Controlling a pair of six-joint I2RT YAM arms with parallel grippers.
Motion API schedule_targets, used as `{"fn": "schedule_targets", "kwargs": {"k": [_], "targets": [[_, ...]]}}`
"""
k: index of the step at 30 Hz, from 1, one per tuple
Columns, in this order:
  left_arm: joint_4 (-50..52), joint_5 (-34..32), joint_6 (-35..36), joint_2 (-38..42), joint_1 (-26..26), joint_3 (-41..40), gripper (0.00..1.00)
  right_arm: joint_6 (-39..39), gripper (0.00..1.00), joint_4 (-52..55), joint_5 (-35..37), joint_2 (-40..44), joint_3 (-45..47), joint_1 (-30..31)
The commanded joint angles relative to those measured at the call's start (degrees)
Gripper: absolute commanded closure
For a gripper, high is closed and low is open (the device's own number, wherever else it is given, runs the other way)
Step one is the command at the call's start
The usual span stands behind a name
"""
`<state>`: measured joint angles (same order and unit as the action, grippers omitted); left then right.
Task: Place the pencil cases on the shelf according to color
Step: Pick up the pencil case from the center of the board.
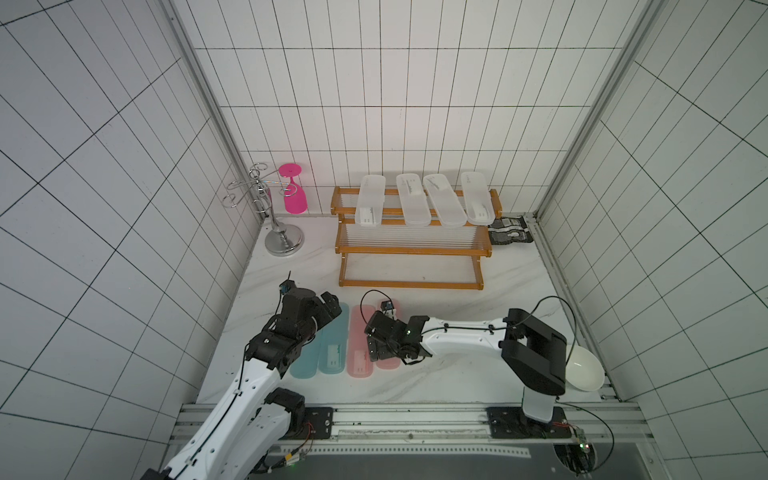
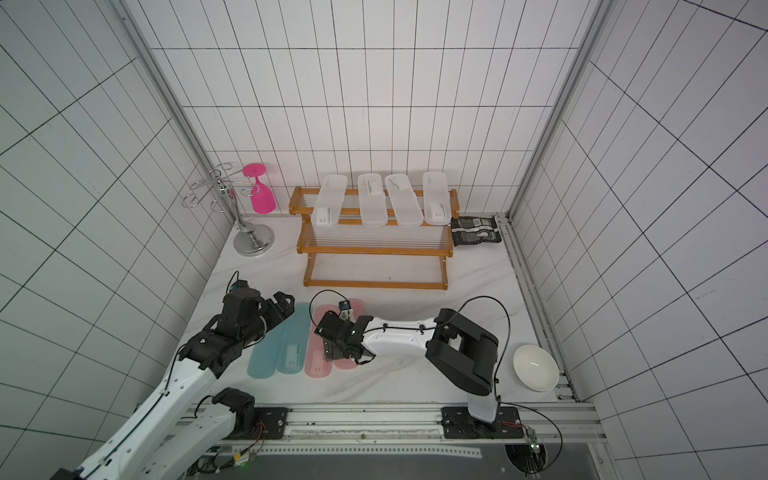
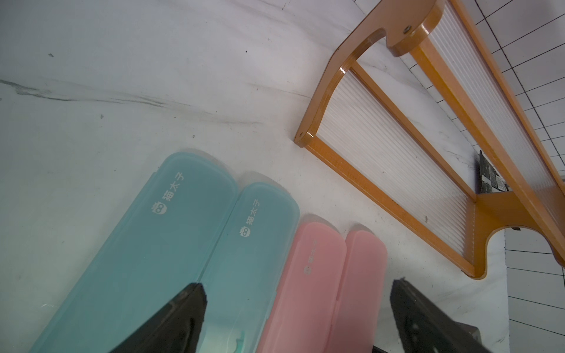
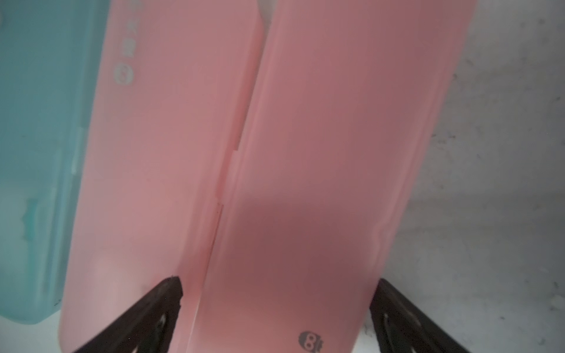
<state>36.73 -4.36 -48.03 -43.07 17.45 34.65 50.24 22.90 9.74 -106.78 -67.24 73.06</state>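
**Sorting task, roughly half complete (a judgement from the layout).** The four clear-white cases (image 1: 412, 199) lie side by side across the top tier of the shelf (image 1: 411, 250), their near ends overhanging its front rail. The middle and bottom tiers are bare. The two teal cases (image 1: 334, 345) and two pink cases (image 1: 360, 345) lie flat on the counter (image 1: 436, 384) in front of the shelf, in one row with long sides touching. The teal cases are on the side of the left arm (image 1: 232, 399). What is left is to shelve these four, presumably one colour per free tier.

**Jaws.** The left jaws are open and empty, poised above the row. In the left wrist view they reach from over the teal cases to beyond the pink ones. The right jaws, on the right arm (image 1: 457, 332), are open and sit low over the pink case farthest from the teal cases. One finger stands near the seam with its pink neighbour and the other over bare counter (nothing is clamped).

**Materials.** The cases are long, flat shells of frosted translucent plastic with rounded ends and a small printed logo, and some carry a white label. The shelf has a glossy orange-brown frame with curved side pieces and tiers of closely spaced pale rods. The counter is white with grey marble veining.
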Motion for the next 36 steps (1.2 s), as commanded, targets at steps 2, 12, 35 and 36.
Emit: {"fn": "schedule_targets", "kwargs": {"k": [2,12,35,36], "targets": [[1.71,-0.19,2.38,1.07,-0.25,1.04,0.02,2.02,0.01,0.43,-1.88,-0.74,2.27,-1.49],[1.94,2.46,2.24,-2.23,0.55,2.30,0.02,4.87,0.01,1.94,2.73,12.88,16.05,-3.47],[0.49,-2.34,2.50,0.45,2.85,1.49,0.02,5.31,0.01,5.70,2.49,10.58,8.97,1.52],[0.53,-2.32,2.50,0.44,2.88,1.40,0.02,5.40,0.01,6.46,2.44,9.61,7.97,1.64]]}}
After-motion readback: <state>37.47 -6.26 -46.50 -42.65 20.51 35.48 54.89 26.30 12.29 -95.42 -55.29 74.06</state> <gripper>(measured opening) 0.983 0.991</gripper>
